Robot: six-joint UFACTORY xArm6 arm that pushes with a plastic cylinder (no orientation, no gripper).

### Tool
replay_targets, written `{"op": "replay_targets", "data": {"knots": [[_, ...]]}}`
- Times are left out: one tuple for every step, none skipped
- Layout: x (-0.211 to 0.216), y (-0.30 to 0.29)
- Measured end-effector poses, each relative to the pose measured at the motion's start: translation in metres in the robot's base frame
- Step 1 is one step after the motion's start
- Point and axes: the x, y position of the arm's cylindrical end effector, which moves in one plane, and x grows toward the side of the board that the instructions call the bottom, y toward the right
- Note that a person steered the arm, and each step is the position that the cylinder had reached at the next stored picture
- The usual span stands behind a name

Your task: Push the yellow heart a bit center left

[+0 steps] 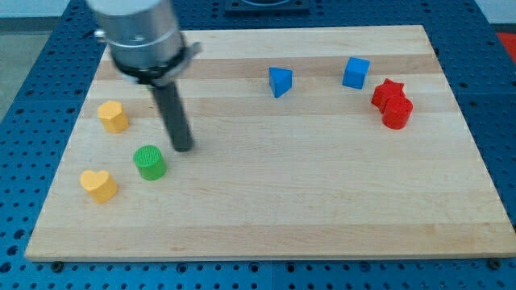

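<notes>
The yellow heart (pixel 98 184) lies near the board's lower left edge. A second yellow block (pixel 114 116), a hexagon shape, sits above it at the left. My tip (pixel 182 147) rests on the board to the upper right of the heart, just right of and slightly above a green cylinder (pixel 149 162). The tip touches no block. The green cylinder stands between the tip and the heart.
A blue triangular block (pixel 280 81) and a blue cube (pixel 355 72) lie at the view's top middle and top right. A red star (pixel 388 91) touches a red cylinder (pixel 397 112) at the right. The wooden board (pixel 266 209) rests on a blue perforated table.
</notes>
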Motion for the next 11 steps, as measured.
{"op": "replay_targets", "data": {"knots": [[0.036,0.051],[0.083,0.044],[0.101,-0.033],[0.104,-0.123],[0.108,-0.189],[0.099,-0.207],[0.09,-0.165],[0.089,-0.145],[0.117,-0.146],[0.139,-0.137],[0.128,-0.112]]}}
